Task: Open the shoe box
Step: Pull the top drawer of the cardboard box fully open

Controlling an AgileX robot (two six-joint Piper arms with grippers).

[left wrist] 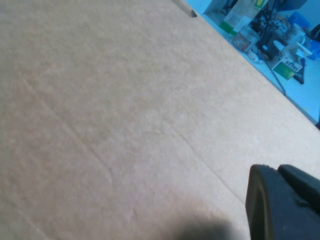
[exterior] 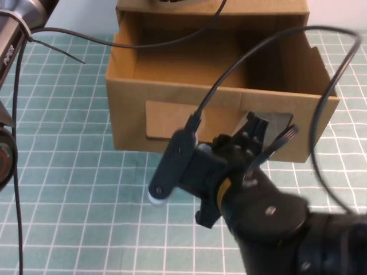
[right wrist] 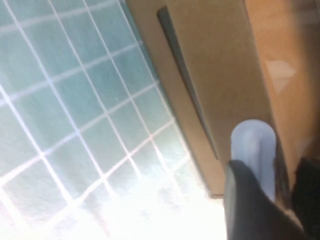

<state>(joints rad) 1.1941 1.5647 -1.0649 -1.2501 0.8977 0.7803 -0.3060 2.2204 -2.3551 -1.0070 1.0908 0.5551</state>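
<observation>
The brown cardboard shoe box stands on the mat with its inside showing and its lid raised at the back. My right gripper is at the right part of the box's front wall. In the right wrist view a thin cardboard edge of that wall stands between the pale-padded finger and the dark one, so the right gripper is shut on it. My left arm reaches in from the far left. The left gripper lies close against the lid's flat cardboard.
A green grid cutting mat covers the table around the box. Black cables arc over the box's open top and front. Past the lid's edge, the left wrist view shows cluttered room items.
</observation>
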